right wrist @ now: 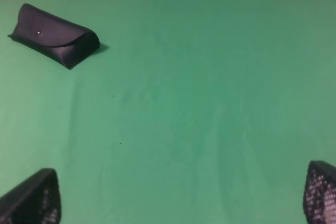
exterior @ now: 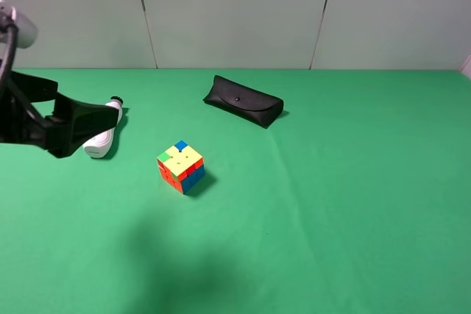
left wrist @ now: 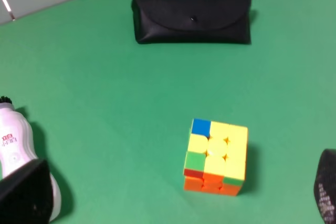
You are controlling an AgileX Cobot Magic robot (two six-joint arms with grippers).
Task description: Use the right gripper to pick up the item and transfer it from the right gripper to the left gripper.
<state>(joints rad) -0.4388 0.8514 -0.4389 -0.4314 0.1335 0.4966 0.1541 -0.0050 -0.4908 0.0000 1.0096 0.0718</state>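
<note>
The item, a small white bottle point(exterior: 101, 140) with a black cap, lies on the green table at the left. The left gripper point(exterior: 82, 127) hovers open over it and hides its middle. In the left wrist view the bottle point(left wrist: 13, 142) lies beside one black finger point(left wrist: 25, 195), and the left gripper point(left wrist: 176, 203) holds nothing. The right gripper point(right wrist: 176, 198) is open and empty over bare green cloth. It is out of the exterior high view.
A multicoloured puzzle cube point(exterior: 181, 167) sits right of the bottle, also in the left wrist view point(left wrist: 216, 157). A black glasses case point(exterior: 243, 101) lies at the back centre, and shows in both wrist views point(left wrist: 191, 18) point(right wrist: 55, 35).
</note>
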